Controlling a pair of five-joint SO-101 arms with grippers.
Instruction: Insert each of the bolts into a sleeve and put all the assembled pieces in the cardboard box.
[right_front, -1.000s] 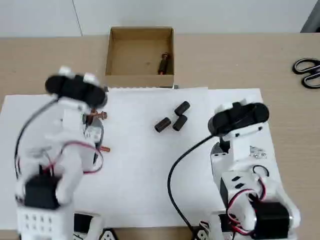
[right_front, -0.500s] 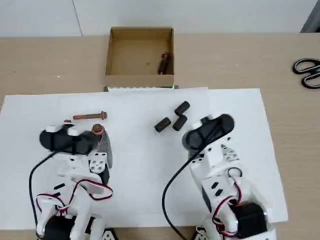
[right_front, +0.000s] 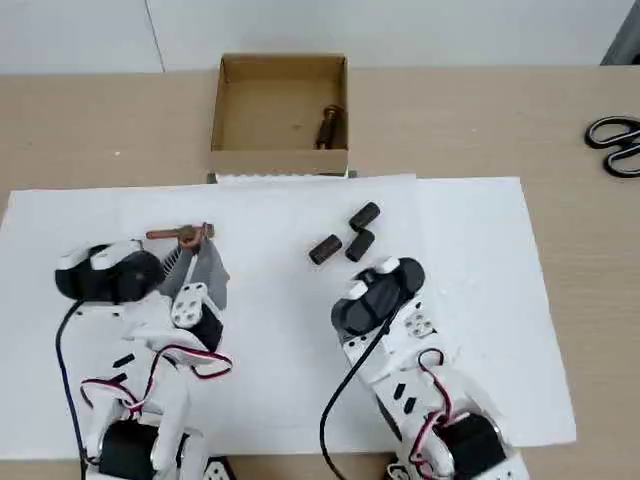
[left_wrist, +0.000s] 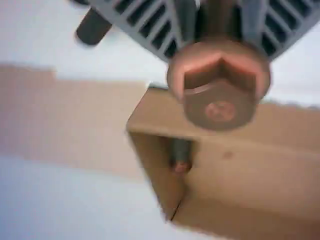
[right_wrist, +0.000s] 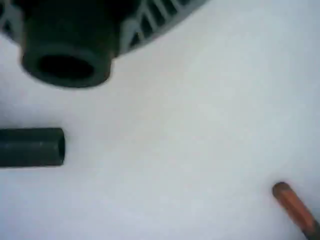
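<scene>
My left gripper (left_wrist: 212, 22) is shut on a copper bolt (left_wrist: 218, 87), whose hex head faces the camera. In the high view this gripper (right_front: 193, 252) hangs over the left part of the white sheet, just above a second bolt (right_front: 160, 234) that lies there. My right gripper (right_wrist: 75, 22) is shut on a black sleeve (right_wrist: 65, 62) with its open end showing. The right arm (right_front: 378, 290) stands just below three loose sleeves (right_front: 358, 244). The cardboard box (right_front: 232, 110) at the back holds one assembled piece (right_front: 328, 125).
A white paper sheet (right_front: 470, 330) covers the work area. Scissors (right_front: 615, 140) lie at the far right on the wooden table. In the right wrist view a loose sleeve (right_wrist: 30, 146) and a copper bolt tip (right_wrist: 295, 207) lie on the sheet.
The left arm has pulled back toward the near edge with the bolt in its gripper. The right arm has swung left and back, ending under the loose sleeves.
</scene>
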